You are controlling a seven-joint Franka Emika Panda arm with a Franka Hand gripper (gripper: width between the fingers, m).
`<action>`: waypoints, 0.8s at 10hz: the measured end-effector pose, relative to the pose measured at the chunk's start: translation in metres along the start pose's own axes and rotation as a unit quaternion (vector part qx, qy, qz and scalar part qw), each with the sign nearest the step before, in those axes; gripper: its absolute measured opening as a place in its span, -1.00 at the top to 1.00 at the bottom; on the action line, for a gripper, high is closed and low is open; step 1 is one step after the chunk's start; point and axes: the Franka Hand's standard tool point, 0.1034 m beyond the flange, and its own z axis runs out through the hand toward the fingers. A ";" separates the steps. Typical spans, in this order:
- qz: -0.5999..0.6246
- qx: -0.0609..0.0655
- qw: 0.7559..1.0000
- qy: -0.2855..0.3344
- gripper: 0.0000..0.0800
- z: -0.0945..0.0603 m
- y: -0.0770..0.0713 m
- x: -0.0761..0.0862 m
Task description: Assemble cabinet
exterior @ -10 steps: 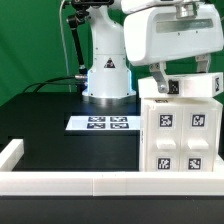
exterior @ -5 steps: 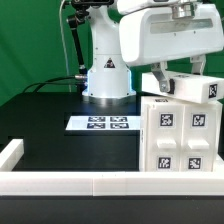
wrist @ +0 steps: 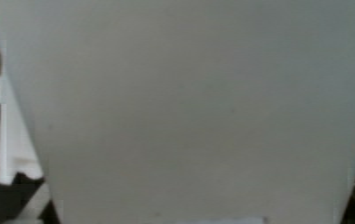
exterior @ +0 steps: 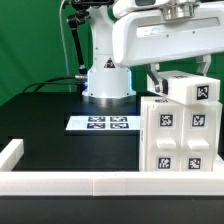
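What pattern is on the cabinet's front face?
Black-and-white square tags on white cabinet; exterior view shows best.

At the exterior view's right you see the cabinet body (exterior: 170, 135), a tilted panel block (exterior: 192, 88) just above it. The marker board (exterior: 100, 123) lies left of it, before the arm's base (exterior: 107, 78), behind the border rail (exterior: 60, 182).

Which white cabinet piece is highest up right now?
The tilted one-tag block, just above the four-tag block standing on the table.

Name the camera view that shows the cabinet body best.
The exterior view: the cabinet body shows its front and four tags there. The wrist view shows only a blank white surface, which cannot be identified.
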 end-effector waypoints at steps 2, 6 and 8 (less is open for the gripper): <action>0.077 -0.003 0.997 0.013 -0.38 0.000 0.001 0.001; 0.245 -0.003 0.969 0.035 -0.38 0.001 0.001 0.004; 0.339 0.002 0.940 0.039 -0.38 0.001 0.002 0.003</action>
